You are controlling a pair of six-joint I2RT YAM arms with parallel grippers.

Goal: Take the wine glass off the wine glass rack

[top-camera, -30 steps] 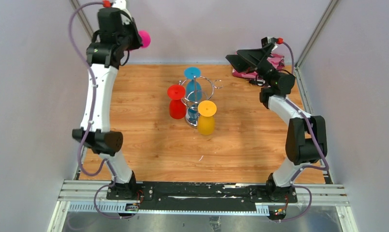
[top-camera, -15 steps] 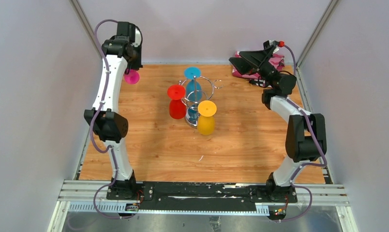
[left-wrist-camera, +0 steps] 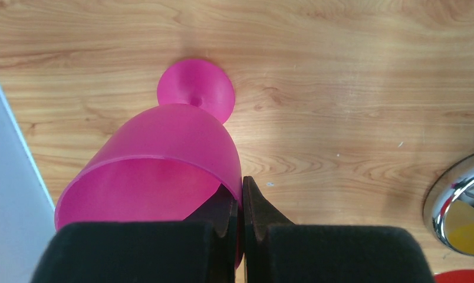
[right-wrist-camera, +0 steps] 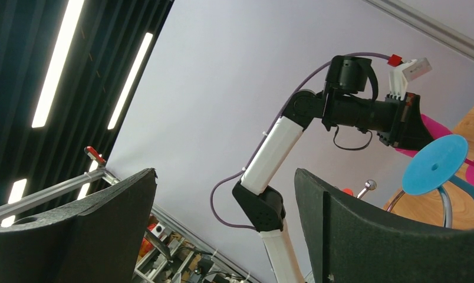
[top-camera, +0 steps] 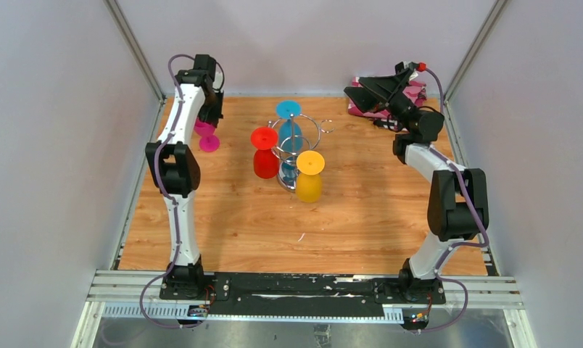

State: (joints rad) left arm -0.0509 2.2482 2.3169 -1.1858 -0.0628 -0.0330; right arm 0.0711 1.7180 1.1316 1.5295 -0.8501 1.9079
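Observation:
My left gripper [top-camera: 204, 122] is shut on the rim of a pink wine glass [top-camera: 207, 135], one finger inside the bowl and one outside [left-wrist-camera: 242, 197]. The glass [left-wrist-camera: 170, 147] is upright at the table's back left, foot [left-wrist-camera: 196, 89] at or just above the wood. The chrome wine glass rack [top-camera: 294, 148] stands mid-table with a red glass [top-camera: 265, 152], a blue glass [top-camera: 289, 119] and a yellow glass [top-camera: 309, 176] hanging on it upside down. My right gripper [top-camera: 361, 93] is open and empty, raised at the back right, apart from the rack; its fingers [right-wrist-camera: 346, 236] frame the left arm.
A pink and dark object [top-camera: 375, 110] lies at the back right corner under the right gripper. Grey walls close in the left, back and right sides. The rack's mirrored base [left-wrist-camera: 458, 203] shows at the right edge of the left wrist view.
My left arm has swung down from high at the back left, lowering the pink glass and turning it upright near the table. The right arm has not moved.

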